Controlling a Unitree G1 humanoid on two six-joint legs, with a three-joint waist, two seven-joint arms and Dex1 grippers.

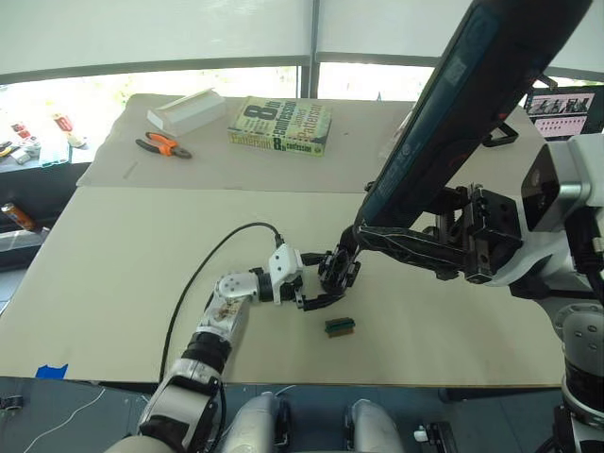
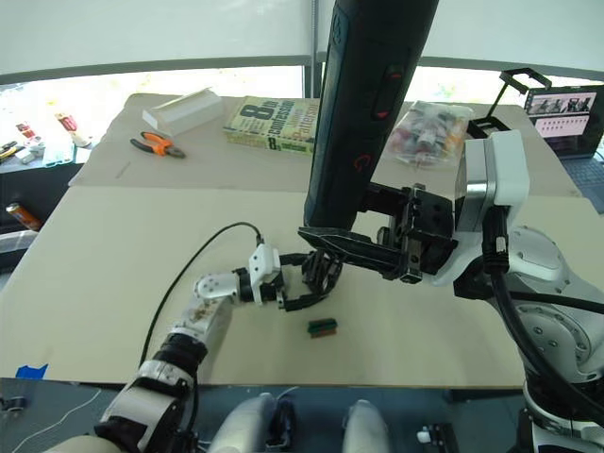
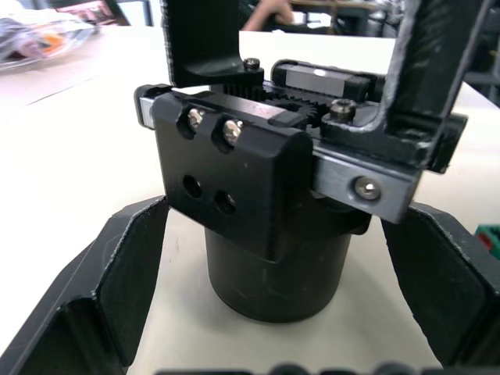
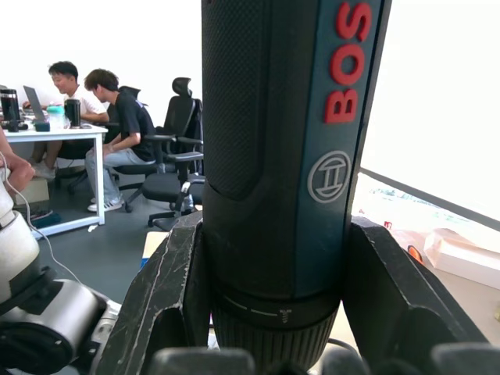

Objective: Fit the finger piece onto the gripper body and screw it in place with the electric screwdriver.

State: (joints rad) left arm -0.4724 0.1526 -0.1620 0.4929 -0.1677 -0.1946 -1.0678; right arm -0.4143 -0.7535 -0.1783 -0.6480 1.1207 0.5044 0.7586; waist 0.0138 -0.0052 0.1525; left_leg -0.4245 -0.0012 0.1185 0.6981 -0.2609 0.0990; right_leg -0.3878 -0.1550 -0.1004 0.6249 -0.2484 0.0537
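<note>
The right gripper [image 2: 326, 243] clamps the screwdriver [image 2: 363, 113] near its lower end, fingers closed on both sides of the barrel, as the right wrist view shows; the tool's long axis rises steeply from the table toward the camera, its working end pointed down at the gripper body [image 1: 337, 272]. That body stands mid-table between the fingers [image 3: 101, 305] of the left gripper [image 1: 319, 281], which sit spread on either flank; whether they press it or merely bracket it cannot be told. In the left wrist view the body's side face carries two seated screws above two empty holes, and a black piece rising behind them may be the finger piece [image 3: 205, 39], though that is uncertain. The coming move appears to turn on lining the bit, hidden here, straight down over the body; the right arm holds the tool directly above, the left steadies from the side. Counted: one screwdriver, one gripper body, one small green block [image 1: 340, 326] just beside it, one pliers [image 1: 162, 144], one book [image 1: 280, 124], one white box [image 1: 186, 110].
</note>
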